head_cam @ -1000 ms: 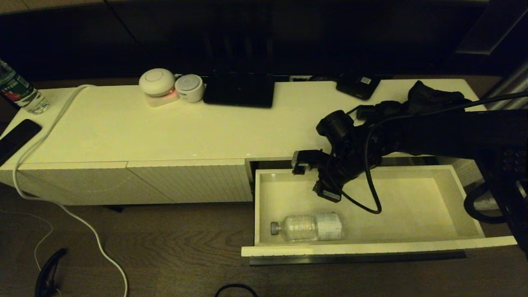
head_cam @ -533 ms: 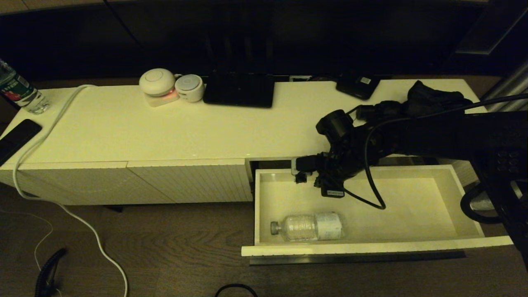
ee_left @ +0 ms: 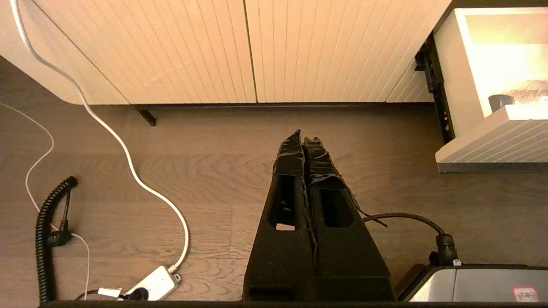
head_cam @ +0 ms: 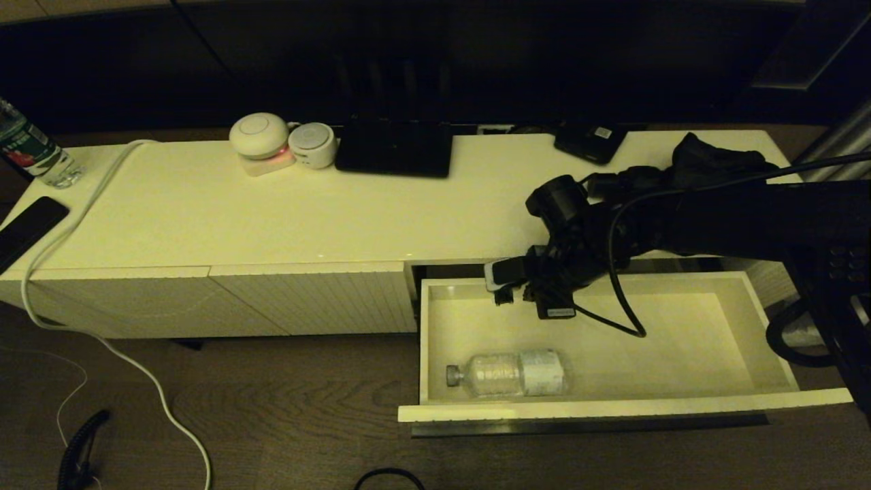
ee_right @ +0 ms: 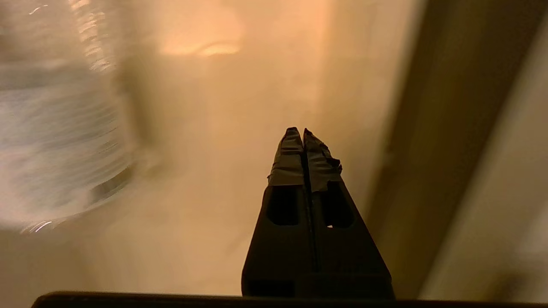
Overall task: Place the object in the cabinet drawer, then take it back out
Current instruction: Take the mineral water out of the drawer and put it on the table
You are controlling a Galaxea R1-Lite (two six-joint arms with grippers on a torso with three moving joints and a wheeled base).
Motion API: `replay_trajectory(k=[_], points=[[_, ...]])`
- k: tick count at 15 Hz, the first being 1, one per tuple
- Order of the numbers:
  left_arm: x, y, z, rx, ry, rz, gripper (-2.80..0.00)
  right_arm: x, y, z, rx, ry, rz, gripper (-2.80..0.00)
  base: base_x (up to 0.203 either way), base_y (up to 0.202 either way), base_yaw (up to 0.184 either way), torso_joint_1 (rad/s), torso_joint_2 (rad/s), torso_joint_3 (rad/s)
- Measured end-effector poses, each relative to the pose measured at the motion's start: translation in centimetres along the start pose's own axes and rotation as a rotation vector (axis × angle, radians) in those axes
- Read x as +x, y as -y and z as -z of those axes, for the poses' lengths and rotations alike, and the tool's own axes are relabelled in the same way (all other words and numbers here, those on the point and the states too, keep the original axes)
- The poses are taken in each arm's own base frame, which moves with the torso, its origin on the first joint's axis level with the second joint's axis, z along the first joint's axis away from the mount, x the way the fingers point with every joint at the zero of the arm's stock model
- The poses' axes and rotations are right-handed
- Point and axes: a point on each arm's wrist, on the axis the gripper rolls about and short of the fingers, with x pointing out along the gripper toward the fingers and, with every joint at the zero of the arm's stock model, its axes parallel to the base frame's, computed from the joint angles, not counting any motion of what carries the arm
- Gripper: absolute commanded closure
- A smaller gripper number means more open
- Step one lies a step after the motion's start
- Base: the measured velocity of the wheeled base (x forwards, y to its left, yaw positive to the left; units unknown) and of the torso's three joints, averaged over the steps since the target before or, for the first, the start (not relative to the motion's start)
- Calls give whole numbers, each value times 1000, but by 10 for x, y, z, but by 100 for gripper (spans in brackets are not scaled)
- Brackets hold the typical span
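Lower centre of the head view, the water bottle [head_cam: 507, 373] lies on its side in the pulled-out cabinet drawer [head_cam: 612, 409], placed but not retrieved, while the right tool [head_cam: 502, 291], pinched shut and empty, hovers over the drawer's back corner, apart from it.

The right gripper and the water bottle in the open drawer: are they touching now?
Apart. In the head view the right gripper hangs near the cabinet drawer's back, while the water bottle lies by the front; bare floor separates them.
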Motion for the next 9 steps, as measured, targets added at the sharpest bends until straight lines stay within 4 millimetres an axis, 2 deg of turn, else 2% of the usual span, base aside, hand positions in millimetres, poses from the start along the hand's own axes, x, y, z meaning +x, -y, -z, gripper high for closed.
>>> replay_trajectory(k=[9], points=[[0, 0, 0, 0, 0, 0, 0, -7, -9, -1, -22, -21, -82, 0, 0, 0, 0, 0, 0, 0]])
